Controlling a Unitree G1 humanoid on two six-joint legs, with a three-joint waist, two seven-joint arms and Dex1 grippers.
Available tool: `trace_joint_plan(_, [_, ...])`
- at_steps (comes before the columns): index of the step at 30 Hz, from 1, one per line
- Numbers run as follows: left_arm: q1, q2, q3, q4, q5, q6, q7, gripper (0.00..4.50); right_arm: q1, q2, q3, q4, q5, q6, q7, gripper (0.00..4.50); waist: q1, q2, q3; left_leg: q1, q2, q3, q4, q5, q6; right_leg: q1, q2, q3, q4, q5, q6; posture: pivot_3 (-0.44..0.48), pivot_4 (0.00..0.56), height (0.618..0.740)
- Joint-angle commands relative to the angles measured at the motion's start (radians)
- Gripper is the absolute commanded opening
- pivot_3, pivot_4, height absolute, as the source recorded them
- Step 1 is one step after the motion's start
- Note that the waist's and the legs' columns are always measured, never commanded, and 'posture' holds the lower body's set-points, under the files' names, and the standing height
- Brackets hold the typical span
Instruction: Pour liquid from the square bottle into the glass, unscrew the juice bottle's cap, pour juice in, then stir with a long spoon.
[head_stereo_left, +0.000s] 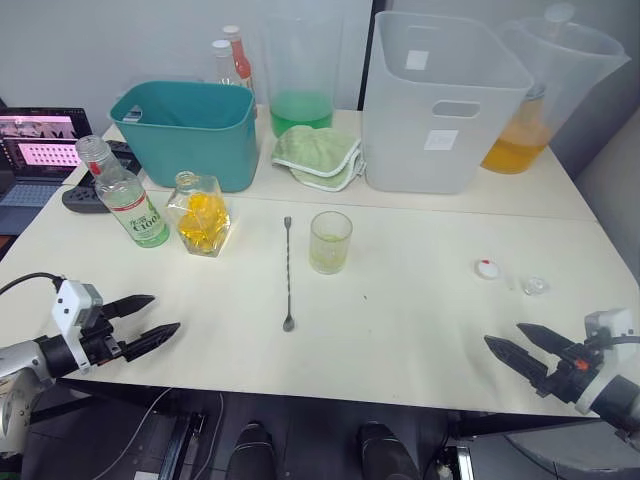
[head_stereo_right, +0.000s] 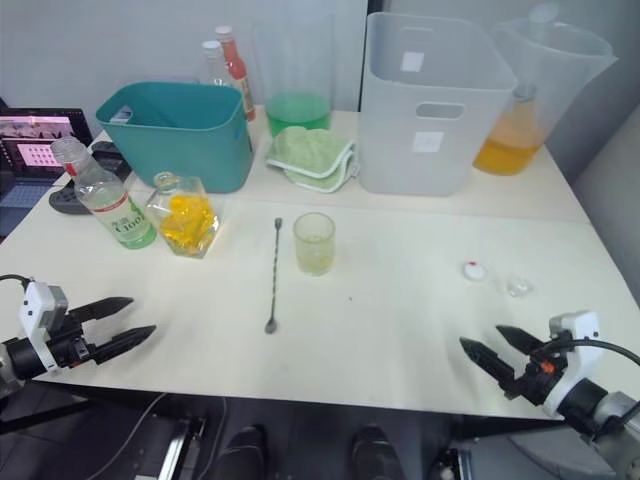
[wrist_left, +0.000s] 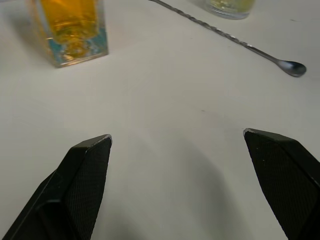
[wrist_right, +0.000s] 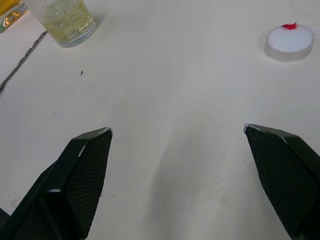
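Note:
The square bottle (head_stereo_left: 201, 215) holds yellow liquid and stands left of centre, its mouth uncovered. Left of it is the juice bottle (head_stereo_left: 125, 195), green-labelled, with no cap on its neck. A white cap with a red mark (head_stereo_left: 487, 268) and a small clear stopper (head_stereo_left: 534, 286) lie at the right. The glass (head_stereo_left: 330, 242) holds a little pale yellow liquid. The long spoon (head_stereo_left: 288, 272) lies flat to its left, bowl toward me. My left gripper (head_stereo_left: 165, 312) is open and empty at the near left edge. At the near right edge my right gripper (head_stereo_left: 503, 335) is open and empty too.
A teal bin (head_stereo_left: 190, 130), a green cloth (head_stereo_left: 318, 155), a beaker of green liquid (head_stereo_left: 300, 100), a white bin (head_stereo_left: 440, 100) and a pitcher of orange liquid (head_stereo_left: 540, 100) line the back. A laptop (head_stereo_left: 35, 150) sits far left.

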Motion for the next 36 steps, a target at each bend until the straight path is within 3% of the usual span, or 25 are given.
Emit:
trace_joint_plan(1, [-0.046,-0.005,0.000,0.001,-0.013,-0.003,-0.003,4.48,0.008,-0.003,-0.039,-0.011,0.001,-0.053,0.017,4.50,0.002,0.000,0.000,0.000,0.000,0.000,0.000,0.000,0.000,0.000,0.000,0.000,0.000,0.000,0.000,0.000,0.150,0.732])
trace_joint_plan(10, [-0.059,-0.044,-0.016,-0.067,-0.033,0.023,0.018,4.48,-0.003,-0.029,-0.040,0.000,0.016,-0.063,0.020,4.50,0.003,0.000,-0.001,-0.001,0.000,0.000,-0.002,0.000,0.000,0.001,0.000,0.000,0.000,0.005,0.002,0.000,0.150,0.732])
trace_joint_plan(17, [-0.051,-0.101,-0.004,-0.324,-0.180,0.207,0.149,4.48,-0.127,-0.090,0.055,0.052,0.004,-0.045,0.035,4.50,0.003,0.000,-0.001,-0.001,0.000,0.000,0.000,0.000,0.001,0.002,0.000,0.000,0.000,0.005,0.002,0.000,0.150,0.732])
trace_joint_plan(20, [-0.042,-0.105,-0.025,-0.454,-0.206,0.288,0.236,4.48,-0.218,-0.120,0.088,0.068,0.044,-0.029,0.060,4.50,0.001,0.000,-0.001,0.000,0.000,0.000,0.000,0.000,0.001,0.003,0.000,0.000,0.000,0.005,0.003,0.000,0.150,0.732])
trace_joint_plan(24, [-0.055,-0.161,-0.091,-0.645,-0.253,0.442,0.462,4.48,-0.310,-0.180,0.165,0.063,0.035,-0.026,0.124,4.50,0.003,0.000,-0.001,0.000,0.000,0.000,0.001,0.000,0.001,0.005,0.000,0.000,0.000,0.005,0.004,0.000,0.150,0.732])
trace_joint_plan(29, [-0.099,-0.234,-0.195,-0.758,-0.251,0.570,0.670,4.48,-0.373,-0.206,0.224,0.024,0.024,-0.055,0.163,4.50,0.011,0.000,-0.001,0.000,0.000,0.000,0.002,-0.001,0.001,0.008,0.000,-0.001,-0.002,0.005,0.004,0.000,0.150,0.732])
trace_joint_plan(36, [-0.189,-0.392,-0.382,-0.777,-0.094,0.677,0.972,4.48,-0.426,-0.240,0.257,-0.074,0.056,-0.064,0.233,4.50,0.011,-0.001,-0.001,0.001,-0.001,-0.001,0.003,-0.001,0.001,0.012,0.000,-0.001,-0.004,0.005,0.006,0.000,0.150,0.732])
